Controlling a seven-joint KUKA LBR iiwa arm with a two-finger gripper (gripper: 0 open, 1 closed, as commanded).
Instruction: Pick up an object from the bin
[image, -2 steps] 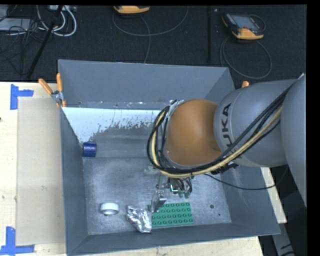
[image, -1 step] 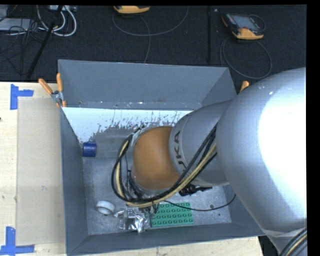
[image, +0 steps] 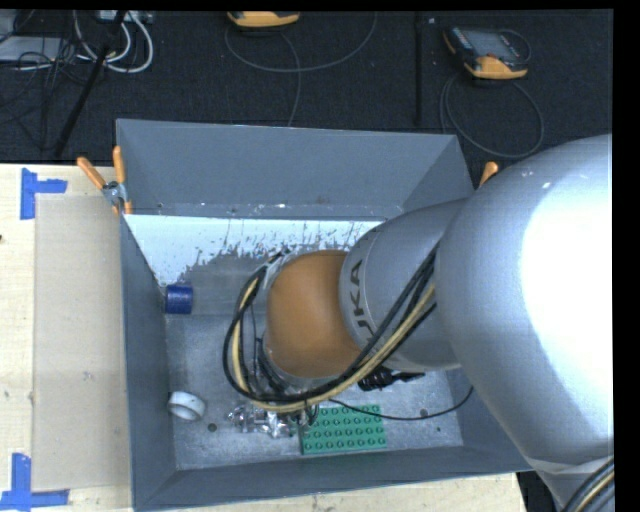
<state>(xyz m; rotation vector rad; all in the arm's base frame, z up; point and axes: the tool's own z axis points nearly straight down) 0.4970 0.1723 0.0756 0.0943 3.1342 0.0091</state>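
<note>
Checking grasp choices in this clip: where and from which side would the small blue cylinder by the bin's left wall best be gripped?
Probably across its short round sides, coming straight down from above. The blue cylinder sits alone, close to the bin's left wall, so a grip that closes along that wall rather than toward it leaves room.

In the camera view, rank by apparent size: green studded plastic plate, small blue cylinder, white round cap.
1. Green studded plastic plate, clearly largest, though partly under the arm.
2. White round cap and small blue cylinder: look alike, not ranked.
</note>
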